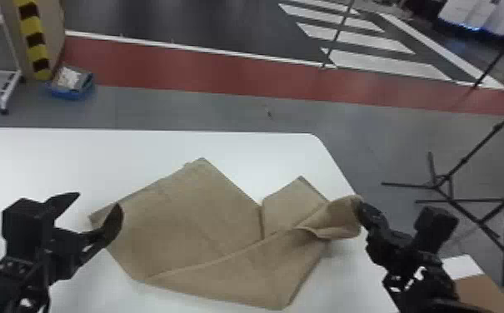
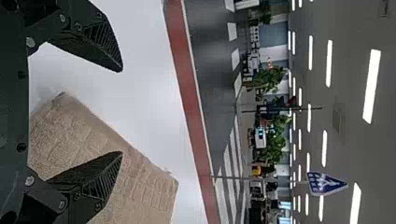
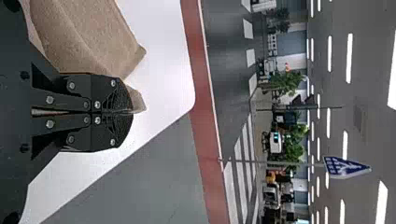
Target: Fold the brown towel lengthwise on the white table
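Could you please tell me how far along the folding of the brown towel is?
It looks barely started: the brown towel lies on the white table with an uneven layer across its near right part. In hand is its bunched right end, with the right gripper shut on it; the left gripper is open by its left corner. Left to do: lining up the long edges and flattening.

There are one brown towel [image 1: 205,216], one white table [image 1: 55,158], two grippers [image 1: 98,199] and one blue tray [image 1: 69,93].

Towel [image 1: 205,208] lies on table [image 1: 34,162] (near right edge).
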{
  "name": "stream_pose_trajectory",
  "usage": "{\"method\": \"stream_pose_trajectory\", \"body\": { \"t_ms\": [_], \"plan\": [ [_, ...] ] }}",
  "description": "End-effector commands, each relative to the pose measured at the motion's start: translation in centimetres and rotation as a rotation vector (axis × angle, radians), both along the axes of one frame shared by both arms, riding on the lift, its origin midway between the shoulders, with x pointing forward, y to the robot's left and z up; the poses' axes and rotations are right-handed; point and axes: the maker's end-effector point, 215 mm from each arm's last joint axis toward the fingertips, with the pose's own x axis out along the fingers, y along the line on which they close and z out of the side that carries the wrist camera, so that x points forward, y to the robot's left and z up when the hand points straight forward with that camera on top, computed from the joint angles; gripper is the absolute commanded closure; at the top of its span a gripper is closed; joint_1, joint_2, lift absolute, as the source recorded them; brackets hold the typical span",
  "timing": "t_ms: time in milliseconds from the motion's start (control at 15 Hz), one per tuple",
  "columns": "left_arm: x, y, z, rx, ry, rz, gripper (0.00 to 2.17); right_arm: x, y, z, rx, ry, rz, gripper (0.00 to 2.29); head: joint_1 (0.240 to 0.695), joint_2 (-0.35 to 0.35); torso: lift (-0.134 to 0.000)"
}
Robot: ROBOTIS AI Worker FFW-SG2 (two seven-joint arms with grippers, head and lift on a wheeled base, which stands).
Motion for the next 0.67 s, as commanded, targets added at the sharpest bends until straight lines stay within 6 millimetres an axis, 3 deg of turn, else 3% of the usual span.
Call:
{"method": "stream_pose_trajectory", "body": {
  "t_ms": [0,133,400,600],
  "plan": [
    [0.5,-0.2,-2.3,0.006,0.078,-0.024,0.34,0.8,1.9,-0.3,-0.011,0.01,0.039,1.6,0.695,-0.35,-0.112],
    [0.5,0.2,-3.9,0.023,0.115,-0.021,0.43,1.2,3.0,-0.6,-0.016,0.014,0.059,1.6,0.695,-0.35,-0.112],
    [0.4,0.8,-5.2,0.023,0.151,-0.009,1.01,1.4,3.3,-0.8,-0.006,0.013,0.07,1.6,0.695,-0.35,-0.112],
    [0.1,1.5,-5.6,0.031,0.163,-0.003,1.01,1.8,3.6,-0.8,0.002,0.01,0.078,1.6,0.695,-0.35,-0.112]
  ]
}}
